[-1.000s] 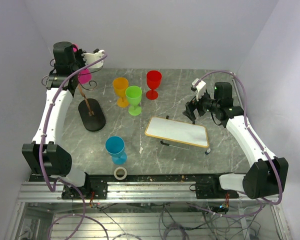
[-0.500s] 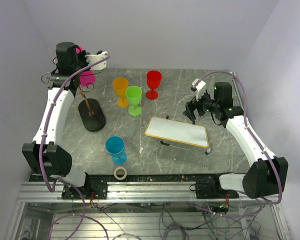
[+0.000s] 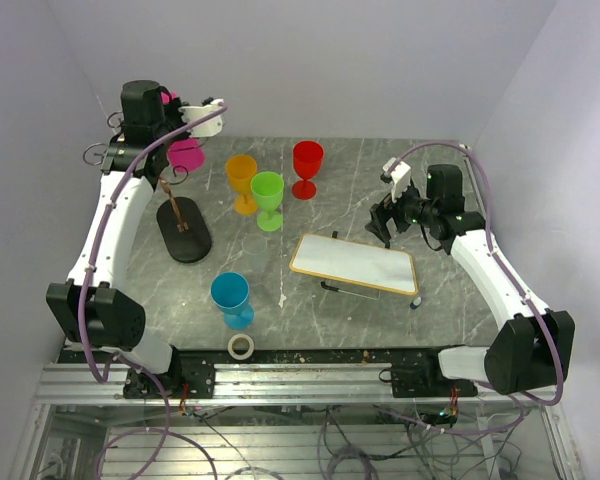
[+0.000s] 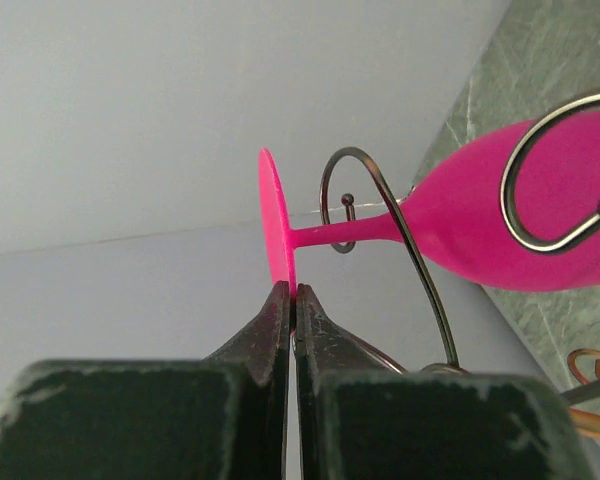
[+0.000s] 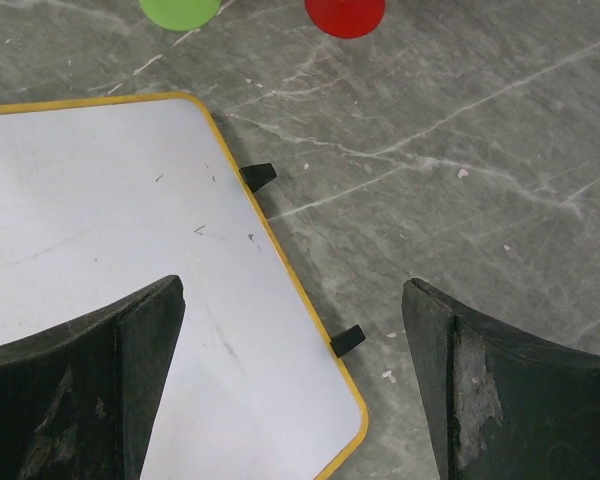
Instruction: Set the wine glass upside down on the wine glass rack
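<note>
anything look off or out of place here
Nothing spilled or broken. The whiteboard sits askew, and the pink glass is pinched only by its foot's rim in the left gripper's shut jaws.

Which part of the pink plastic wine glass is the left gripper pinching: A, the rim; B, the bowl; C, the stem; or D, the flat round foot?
D: the left wrist view shows the left gripper shut on the foot edge of the pink plastic wine glass, whose stem and bowl lie among the scrolls of the dark wire wine glass rack.
</note>
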### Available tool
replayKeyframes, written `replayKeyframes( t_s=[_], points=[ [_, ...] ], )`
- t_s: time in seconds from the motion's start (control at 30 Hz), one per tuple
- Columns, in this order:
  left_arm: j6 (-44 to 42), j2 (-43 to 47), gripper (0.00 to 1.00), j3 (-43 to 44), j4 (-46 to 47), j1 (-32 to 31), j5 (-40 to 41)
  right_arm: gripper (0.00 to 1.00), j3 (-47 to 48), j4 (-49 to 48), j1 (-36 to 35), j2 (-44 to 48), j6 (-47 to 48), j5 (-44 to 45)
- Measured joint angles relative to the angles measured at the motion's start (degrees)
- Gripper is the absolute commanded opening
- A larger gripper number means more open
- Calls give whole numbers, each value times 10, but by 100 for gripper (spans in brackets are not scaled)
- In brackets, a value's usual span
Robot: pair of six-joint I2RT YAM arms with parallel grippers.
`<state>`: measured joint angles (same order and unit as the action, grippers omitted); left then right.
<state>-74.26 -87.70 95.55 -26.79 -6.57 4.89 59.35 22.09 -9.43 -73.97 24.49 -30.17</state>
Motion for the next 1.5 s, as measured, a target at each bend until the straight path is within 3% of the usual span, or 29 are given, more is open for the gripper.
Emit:
replayKeyframes(
  t_s=[0.53, 0.77, 1.17, 1.5],
  points=[
    [59, -30, 7, 18, 2, -26, 14, 90, 0, 0, 0, 0, 0, 2],
    [87, -83, 7, 74, -7, -27, 61, 90, 0, 0, 1, 0, 0, 4],
    [105, -101, 7, 110, -25, -27, 125, 90, 0, 0, 2, 0, 0, 7],
    [116, -102, 15, 110, -61, -29, 136, 90, 0, 0, 3, 0, 0, 7]
  ],
)
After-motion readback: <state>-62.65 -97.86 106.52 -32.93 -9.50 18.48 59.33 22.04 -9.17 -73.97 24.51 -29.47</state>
